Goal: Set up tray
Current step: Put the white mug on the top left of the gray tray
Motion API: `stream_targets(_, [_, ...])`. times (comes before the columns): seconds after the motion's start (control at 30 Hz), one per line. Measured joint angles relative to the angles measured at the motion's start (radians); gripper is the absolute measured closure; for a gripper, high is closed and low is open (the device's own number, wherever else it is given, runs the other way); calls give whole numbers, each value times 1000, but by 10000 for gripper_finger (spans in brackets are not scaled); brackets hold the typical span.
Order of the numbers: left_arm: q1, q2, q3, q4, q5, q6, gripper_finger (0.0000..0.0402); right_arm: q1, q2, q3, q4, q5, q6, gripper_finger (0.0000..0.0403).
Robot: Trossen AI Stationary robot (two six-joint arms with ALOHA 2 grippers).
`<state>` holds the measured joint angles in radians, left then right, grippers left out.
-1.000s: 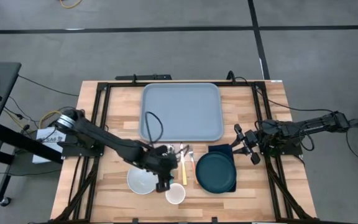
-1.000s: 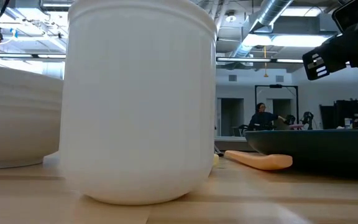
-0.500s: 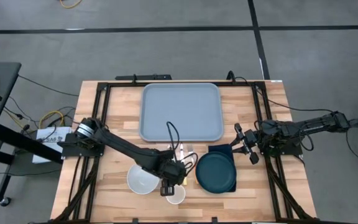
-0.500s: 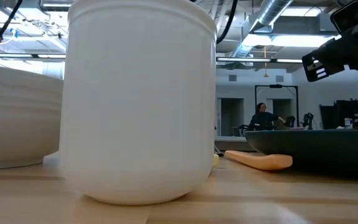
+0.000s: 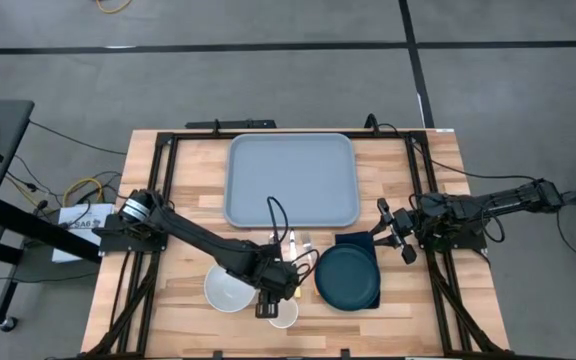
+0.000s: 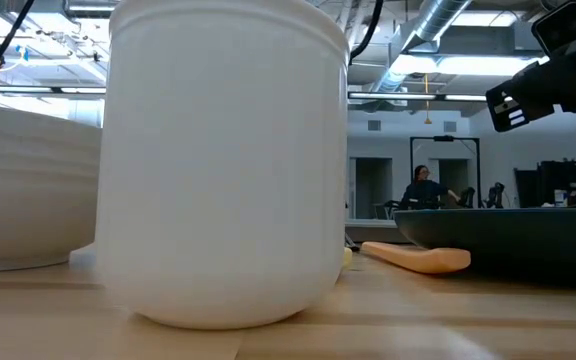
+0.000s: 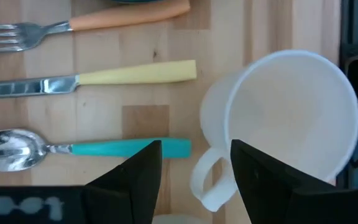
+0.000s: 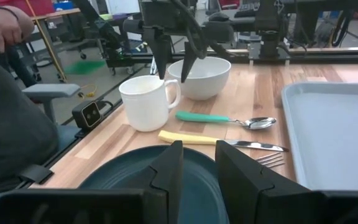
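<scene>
With jaws apart as now, lower the left gripper (image 7: 194,149) straight onto the white mug (image 7: 291,118), so that the handle (image 7: 204,180) sits between both fingers and clear of the teal spoon (image 7: 104,148) beside one jaw. Close only when centred, then lift slowly. Carry to the tray (image 5: 293,180), well beyond the jaws, past the cutlery. Leave the right gripper (image 5: 396,232), jaws also apart, waiting beside the plate (image 5: 348,277).

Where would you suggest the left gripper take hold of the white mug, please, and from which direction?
Probably by the handle, from straight above. The white mug stands upright on the table, its looped handle sticking out sideways towards the bowl, away from the plate. The left gripper, open, already hangs above with one finger either side of that loop. The wide round body looks harder to span.
</scene>
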<state>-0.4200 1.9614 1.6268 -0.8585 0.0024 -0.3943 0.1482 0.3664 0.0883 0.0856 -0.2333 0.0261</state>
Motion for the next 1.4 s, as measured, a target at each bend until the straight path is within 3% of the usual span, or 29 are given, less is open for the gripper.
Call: stream_targets(1.4, [18,4,-1,49,76,46,222,0,0,0,-3,0,0,316])
